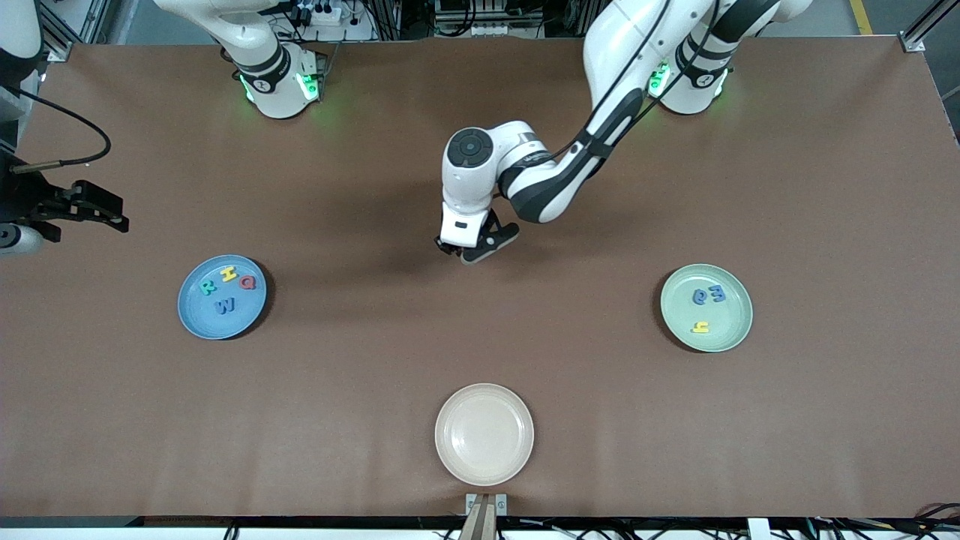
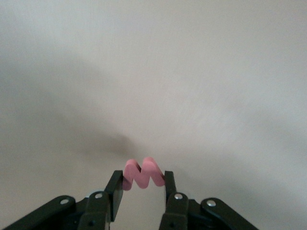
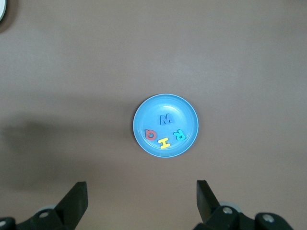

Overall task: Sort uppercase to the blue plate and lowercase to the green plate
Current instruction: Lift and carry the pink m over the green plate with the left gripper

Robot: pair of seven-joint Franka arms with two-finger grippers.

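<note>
- The left gripper hangs over bare table mid-table, its fingers clamped on the pink w.
- The right gripper waits high over the right arm's end of the table, jaws spread wide and holding nothing.
- The blue plate carries the teal R, yellow H, red Q and blue W.
- The green plate holds two blue letters and a yellow one.
- A cream plate sits nearest the front camera.
</note>
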